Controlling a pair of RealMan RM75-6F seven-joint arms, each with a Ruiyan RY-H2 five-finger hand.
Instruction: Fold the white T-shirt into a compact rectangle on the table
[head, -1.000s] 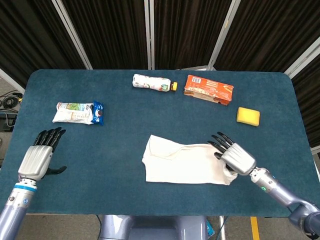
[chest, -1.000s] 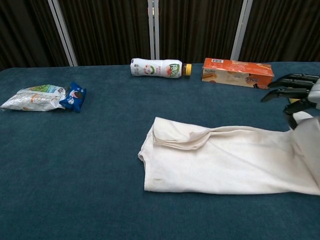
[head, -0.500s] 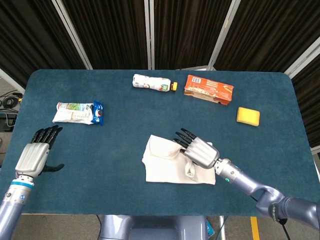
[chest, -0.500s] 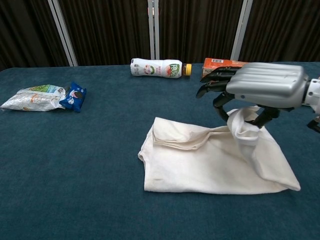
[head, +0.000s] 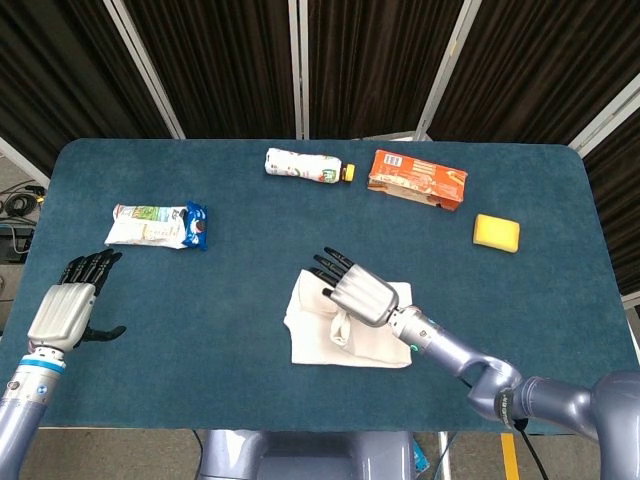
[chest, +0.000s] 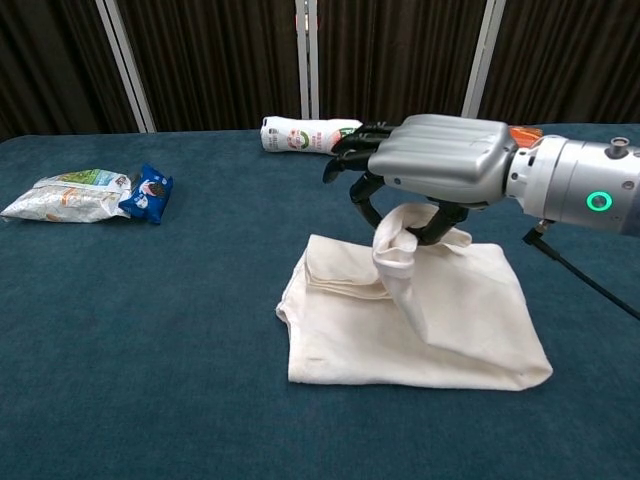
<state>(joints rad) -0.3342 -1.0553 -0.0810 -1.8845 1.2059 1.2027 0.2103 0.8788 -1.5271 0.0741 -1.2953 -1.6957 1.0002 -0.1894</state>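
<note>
1. The white T-shirt is seen lower centre of the head view, lying on the blue surface, partly folded into a rough rectangle.
2. In the chest view the T-shirt is spread centre-right, with a bunched fold lifted off its top layer and the rest flat on the surface.
3. The right hand is held above the T-shirt's left half in the head view, fingers pointing to the upper left of the frame.
4. The right hand is seen gripping the raised bunch of cloth from above in the chest view; the cloth hangs down from under the palm to the layer below.
5. The left hand is placed at the lower left of the head view, over the surface, holding nothing, fingers spread and extended, thumb out to the side. It is not shown in the chest view.
6. A snack packet is seen at left in the head view, well apart from the T-shirt.
7. A white bottle is laid on its side at top centre, with an orange carton just to its right.
8. A yellow sponge is seen at right in the head view, apart from the carton.
9. In the chest view the bottle is partly hidden behind the right hand.
</note>
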